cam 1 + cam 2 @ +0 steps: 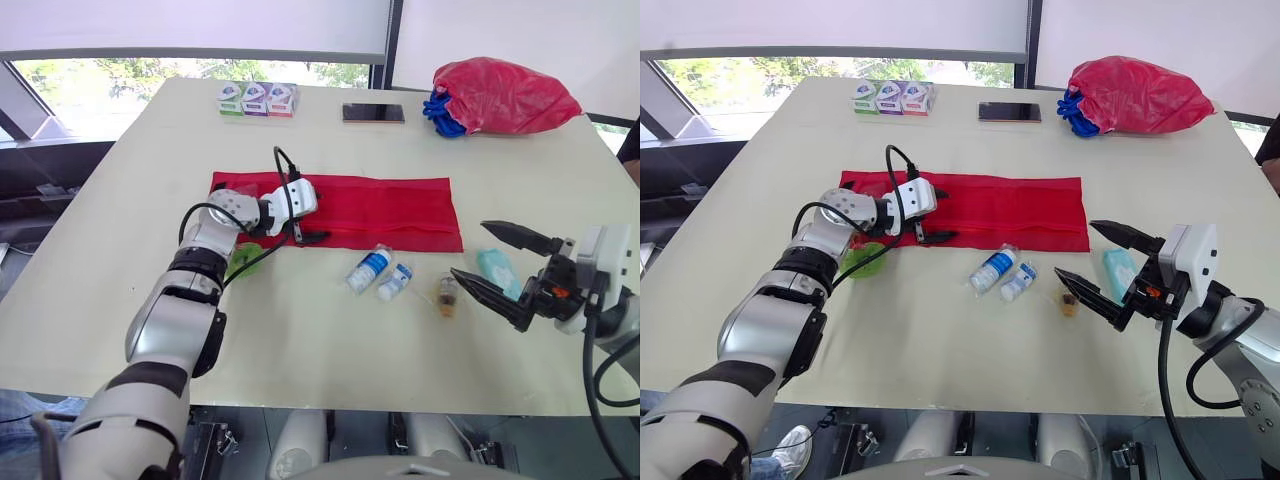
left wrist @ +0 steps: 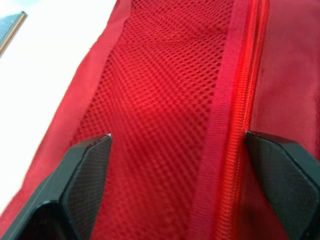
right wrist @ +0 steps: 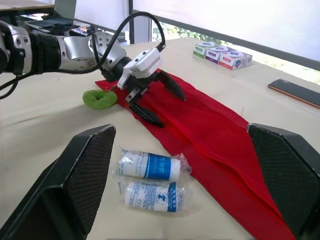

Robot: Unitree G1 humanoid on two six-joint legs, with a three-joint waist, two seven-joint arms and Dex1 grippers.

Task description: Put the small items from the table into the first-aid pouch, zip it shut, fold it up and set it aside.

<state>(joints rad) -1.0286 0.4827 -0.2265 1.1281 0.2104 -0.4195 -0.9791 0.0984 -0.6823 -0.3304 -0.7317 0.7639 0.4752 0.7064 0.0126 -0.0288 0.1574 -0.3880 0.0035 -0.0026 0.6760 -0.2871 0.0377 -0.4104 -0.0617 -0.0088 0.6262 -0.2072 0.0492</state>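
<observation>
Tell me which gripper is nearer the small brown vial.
Right. The right gripper, open, is right beside the small brown vial. The left gripper is open over the red pouch's left end, beyond the bandage rolls.

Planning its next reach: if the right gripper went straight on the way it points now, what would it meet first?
The right gripper would probably meet the two plastic-wrapped white rolls with blue labels first, framed between its open fingers; the flat red fabric pouch lies beyond. Depth is unclear.
</observation>
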